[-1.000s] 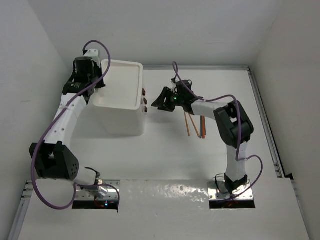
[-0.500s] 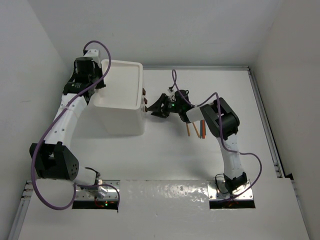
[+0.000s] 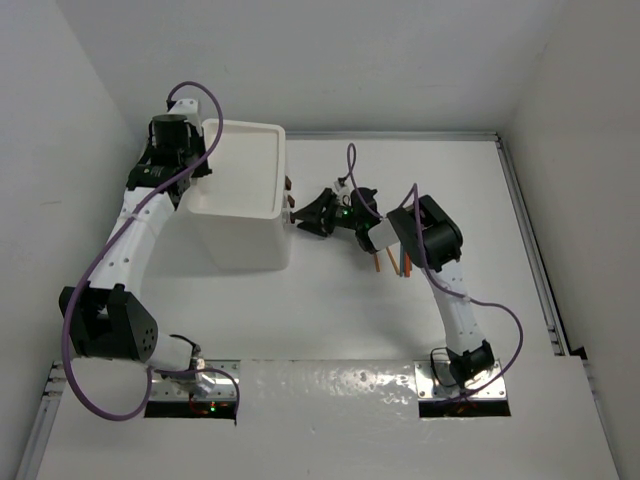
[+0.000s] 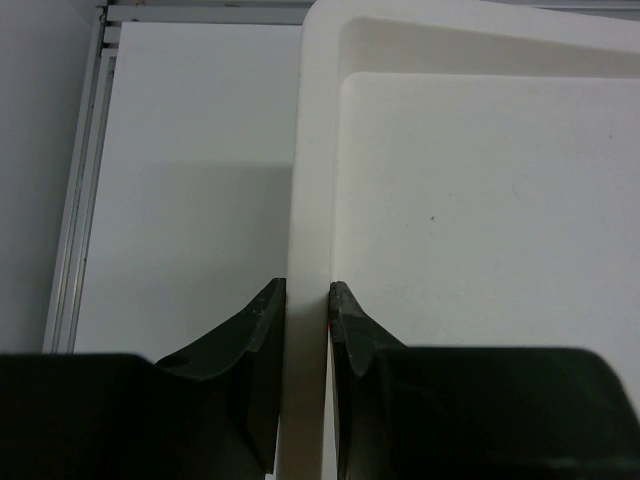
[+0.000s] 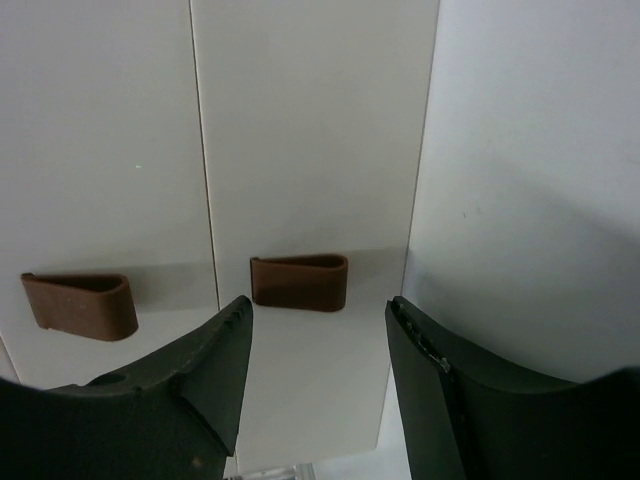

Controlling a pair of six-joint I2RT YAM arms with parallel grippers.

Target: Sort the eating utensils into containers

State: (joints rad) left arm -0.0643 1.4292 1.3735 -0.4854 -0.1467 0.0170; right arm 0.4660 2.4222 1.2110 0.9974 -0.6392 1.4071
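Bright even light, soft shadow beside the drawer unit [image 3: 245,242], glare on table [image 3: 330,386] front.

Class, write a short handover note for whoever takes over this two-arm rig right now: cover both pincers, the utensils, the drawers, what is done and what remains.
Left pincer: shut on the rim of the drawer unit.
Right pincer: open, with a finger on either side of a brown knob, not touching it.
Utensils: lying on the table, right of the unit in the top view; none held.
Done: nothing visibly sorted; the drawers in view are shut.
Left: probably close on the knob, pull that drawer out, then move the utensils in.
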